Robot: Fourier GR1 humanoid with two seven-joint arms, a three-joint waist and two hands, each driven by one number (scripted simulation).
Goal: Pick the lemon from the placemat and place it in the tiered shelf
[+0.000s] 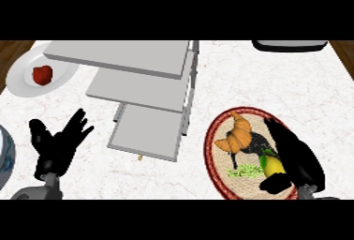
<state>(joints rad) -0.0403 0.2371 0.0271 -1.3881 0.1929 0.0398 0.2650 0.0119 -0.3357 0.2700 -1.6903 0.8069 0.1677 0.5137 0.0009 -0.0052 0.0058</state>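
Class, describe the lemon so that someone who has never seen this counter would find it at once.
Start at the grey tiered shelf mid-counter, then look right to the round red-rimmed placemat. Near its lower right, the black right hand is open beside the lemon. It is the only yellow thing, unlike the orange croissant and the mat's black and green pattern.

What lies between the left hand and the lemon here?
In the head view, between the left hand and the lemon lie the tiered shelf's lowest tier, a strip of bare counter, then the placemat's left part.

one head view looks steeply down onto the counter (276,84).
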